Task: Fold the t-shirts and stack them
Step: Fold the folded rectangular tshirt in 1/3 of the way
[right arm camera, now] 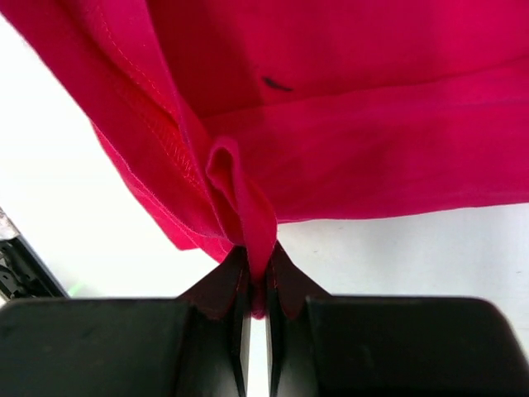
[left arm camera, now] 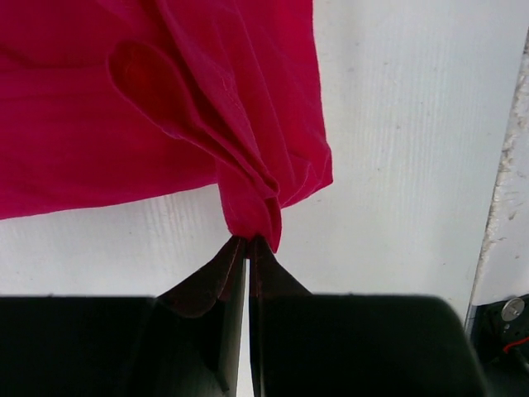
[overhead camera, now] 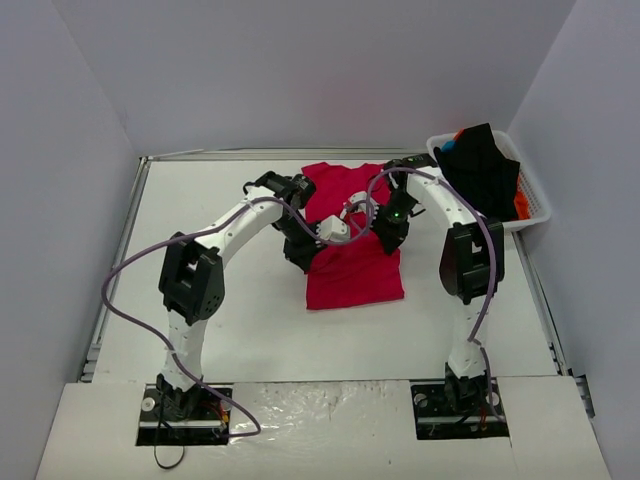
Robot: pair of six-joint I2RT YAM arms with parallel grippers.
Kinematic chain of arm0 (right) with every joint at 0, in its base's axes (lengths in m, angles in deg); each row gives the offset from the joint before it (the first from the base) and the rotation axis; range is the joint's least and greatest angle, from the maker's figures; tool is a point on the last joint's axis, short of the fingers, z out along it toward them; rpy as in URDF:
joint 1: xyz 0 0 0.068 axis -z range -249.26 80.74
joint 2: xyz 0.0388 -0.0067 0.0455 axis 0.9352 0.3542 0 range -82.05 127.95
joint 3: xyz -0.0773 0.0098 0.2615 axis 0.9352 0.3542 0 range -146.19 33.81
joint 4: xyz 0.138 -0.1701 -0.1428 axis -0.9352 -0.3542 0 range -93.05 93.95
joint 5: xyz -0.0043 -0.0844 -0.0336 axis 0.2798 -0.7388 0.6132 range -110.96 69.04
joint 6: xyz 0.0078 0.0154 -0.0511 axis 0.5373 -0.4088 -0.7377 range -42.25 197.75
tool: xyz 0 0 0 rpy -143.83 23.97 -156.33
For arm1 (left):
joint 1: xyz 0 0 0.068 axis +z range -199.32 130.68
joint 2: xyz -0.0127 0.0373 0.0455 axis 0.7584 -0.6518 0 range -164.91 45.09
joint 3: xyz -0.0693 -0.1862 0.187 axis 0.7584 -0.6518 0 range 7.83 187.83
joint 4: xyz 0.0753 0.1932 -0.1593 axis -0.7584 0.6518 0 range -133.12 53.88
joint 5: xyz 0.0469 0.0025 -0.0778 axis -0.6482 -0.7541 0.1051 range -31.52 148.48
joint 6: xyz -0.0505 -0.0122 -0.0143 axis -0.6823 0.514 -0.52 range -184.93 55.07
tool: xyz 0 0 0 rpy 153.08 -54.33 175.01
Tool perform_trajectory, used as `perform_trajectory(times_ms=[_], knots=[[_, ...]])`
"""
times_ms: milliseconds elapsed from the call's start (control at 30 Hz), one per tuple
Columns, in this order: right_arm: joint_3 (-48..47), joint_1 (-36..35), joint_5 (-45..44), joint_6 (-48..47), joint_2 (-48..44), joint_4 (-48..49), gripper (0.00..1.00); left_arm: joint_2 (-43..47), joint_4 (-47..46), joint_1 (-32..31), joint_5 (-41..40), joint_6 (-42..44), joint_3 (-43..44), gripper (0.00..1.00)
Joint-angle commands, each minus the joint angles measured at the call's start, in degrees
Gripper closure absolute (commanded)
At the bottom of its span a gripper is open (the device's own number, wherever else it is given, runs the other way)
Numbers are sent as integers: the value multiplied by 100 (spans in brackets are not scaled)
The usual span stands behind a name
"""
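A white table (overhead camera: pixel 220 320) with a finely ribbed surface is seen, bordered along its left side by a metal rail (overhead camera: pixel 115 260). A crimson-red t-shirt (overhead camera: pixel 350 275) is laid on it around the middle, slightly toward the far side, running lengthwise from far to near, with its near edge flat on the surface. A white slatted basket (overhead camera: pixel 537 207) is set at the far right corner. The left arm's base (overhead camera: pixel 183 402) and the right arm's base (overhead camera: pixel 463 392) are bolted at the near edge, well apart.

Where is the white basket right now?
In the top view, the white basket sits at the table top's far right corner, right of the red t-shirt.
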Motion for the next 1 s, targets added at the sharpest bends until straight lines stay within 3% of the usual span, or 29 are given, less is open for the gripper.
perform_trajectory(times_ms=[0, 467, 967], knots=[[-551, -21, 167, -18, 217, -347, 100, -180, 281, 38, -114, 136, 414, 98], [-2002, 93, 141, 87, 1264, -48, 100, -962, -131, 319, -492, -31, 1329, 98], [-2197, 357, -53, 228, 1712, 417, 100, -1710, -641, 442, -782, -269, 2225, 98]])
